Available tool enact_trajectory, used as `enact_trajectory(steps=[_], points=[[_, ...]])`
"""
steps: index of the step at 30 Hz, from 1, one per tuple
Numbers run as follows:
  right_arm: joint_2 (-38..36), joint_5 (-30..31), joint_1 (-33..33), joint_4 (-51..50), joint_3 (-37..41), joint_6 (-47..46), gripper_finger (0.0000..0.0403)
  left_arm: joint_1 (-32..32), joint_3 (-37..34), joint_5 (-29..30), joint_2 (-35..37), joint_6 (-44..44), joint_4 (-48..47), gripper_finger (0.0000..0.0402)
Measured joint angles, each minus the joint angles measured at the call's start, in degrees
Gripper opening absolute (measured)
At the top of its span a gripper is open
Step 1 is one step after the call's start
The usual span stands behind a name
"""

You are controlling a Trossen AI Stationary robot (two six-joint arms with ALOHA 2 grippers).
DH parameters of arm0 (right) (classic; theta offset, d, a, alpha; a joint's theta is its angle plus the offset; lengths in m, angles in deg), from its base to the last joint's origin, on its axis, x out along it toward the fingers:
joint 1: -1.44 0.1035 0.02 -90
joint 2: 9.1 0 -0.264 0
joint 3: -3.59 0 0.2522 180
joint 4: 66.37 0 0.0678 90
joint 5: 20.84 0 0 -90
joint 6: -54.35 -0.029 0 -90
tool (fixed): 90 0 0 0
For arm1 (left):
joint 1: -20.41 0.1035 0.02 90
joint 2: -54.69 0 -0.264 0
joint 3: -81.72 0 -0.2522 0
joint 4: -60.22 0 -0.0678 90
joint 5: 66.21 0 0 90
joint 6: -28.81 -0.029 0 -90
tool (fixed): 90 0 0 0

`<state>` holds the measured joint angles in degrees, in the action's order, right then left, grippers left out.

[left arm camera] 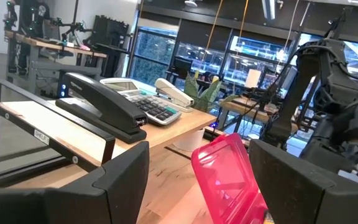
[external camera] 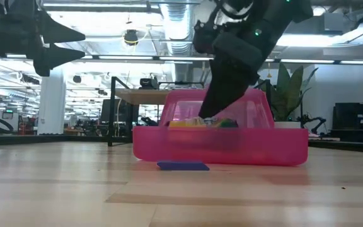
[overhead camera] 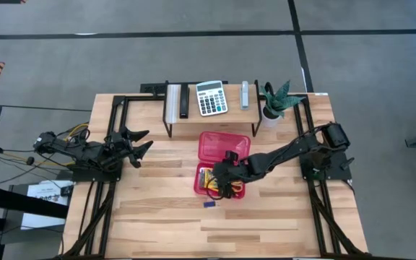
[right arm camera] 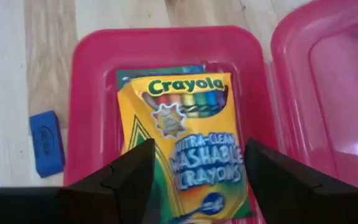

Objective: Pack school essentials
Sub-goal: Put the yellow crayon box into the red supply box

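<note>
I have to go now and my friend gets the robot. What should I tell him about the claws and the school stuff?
Right claw: open, over the red case, just above the crayon box.
Left claw: open, waiting at the table's left side, holding nothing.
Crayon box lies inside the case. Blue eraser lies on the table beside the case, outside it. The case's lid lies open behind it.
Done: crayons packed.
Left: put the eraser in, probably next.

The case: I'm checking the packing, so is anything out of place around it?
Yes. The blue eraser lies on the table beside the red case, not in it. The crayon box inside sits slightly askew, under the right gripper.
</note>
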<state>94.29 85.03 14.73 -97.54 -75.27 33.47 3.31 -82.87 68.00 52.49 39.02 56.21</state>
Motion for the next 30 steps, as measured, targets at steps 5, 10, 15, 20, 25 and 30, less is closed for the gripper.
enact_trajectory(steps=[5,10,15,20,25,30], points=[[0.6,-0.8,-0.4,0.7,0.1,0.3,0.0287,0.0,0.0,0.0,0.0,0.0,0.0,0.0263],[-1.6,-0.7,0.2,1.5,-0.9,2.8,0.0295,0.0,0.0,0.0,0.0,0.0,0.0,0.0263],[-4.5,16.1,2.4,5.6,1.5,4.4,0.0287,0.0,0.0,0.2,0.0,0.0,0.0,0.0263],[-5.4,28.7,3.9,10.8,7.8,-0.1,0.0240,0.0,0.0,0.5,0.1,-0.1,-0.5,0.0263],[-2.5,28.9,3.8,18.1,12.8,-1.5,0.0155,0.0,0.0,1.8,0.0,-0.5,0.0,0.0263],[0.2,25.0,3.8,21.5,13.3,-0.3,0.0087,0.0,0.0,1.6,0.1,-0.5,0.0,0.0263]])
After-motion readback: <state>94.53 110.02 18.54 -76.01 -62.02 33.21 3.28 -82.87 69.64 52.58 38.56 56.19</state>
